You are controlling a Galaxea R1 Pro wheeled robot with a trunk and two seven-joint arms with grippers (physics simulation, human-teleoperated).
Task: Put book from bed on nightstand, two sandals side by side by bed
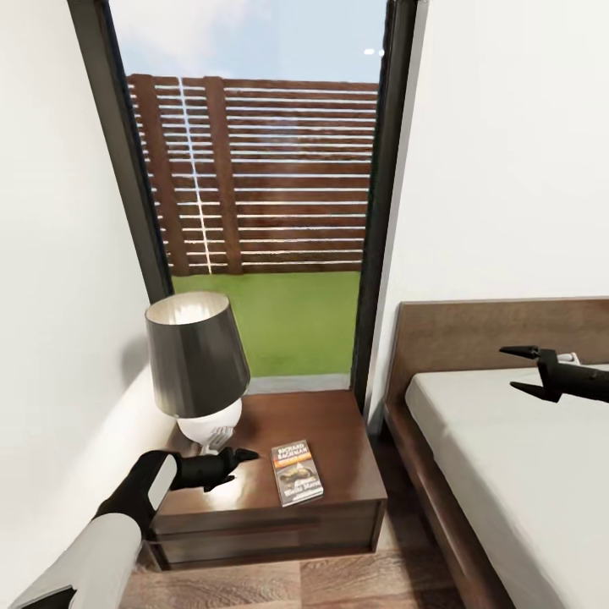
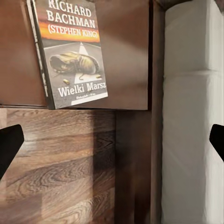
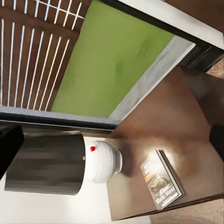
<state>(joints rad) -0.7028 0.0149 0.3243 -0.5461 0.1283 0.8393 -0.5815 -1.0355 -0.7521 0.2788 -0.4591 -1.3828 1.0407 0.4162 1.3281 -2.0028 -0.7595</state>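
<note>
The book (image 1: 297, 472) lies flat on the nightstand (image 1: 338, 423) near its front edge, dark cover up with white lettering and an orange band. My left gripper (image 1: 244, 467) hovers open just left of the book, holding nothing. In the left wrist view the book (image 2: 72, 51) rests on the glossy nightstand top (image 2: 126, 56), with both fingertips spread wide. My right gripper (image 1: 507, 368) is open and empty above the bed (image 1: 507, 440), near its headboard. The right wrist view looks across at the book (image 3: 161, 179) on the nightstand (image 3: 172, 126). The sandals are out of view.
A lamp (image 1: 199, 364) with a dark shade and white base stands at the nightstand's back left, close to my left gripper. A tall dark-framed window (image 1: 262, 194) is behind. A white wall is close on the left. A narrow strip of wood floor (image 1: 372, 575) separates nightstand and bed.
</note>
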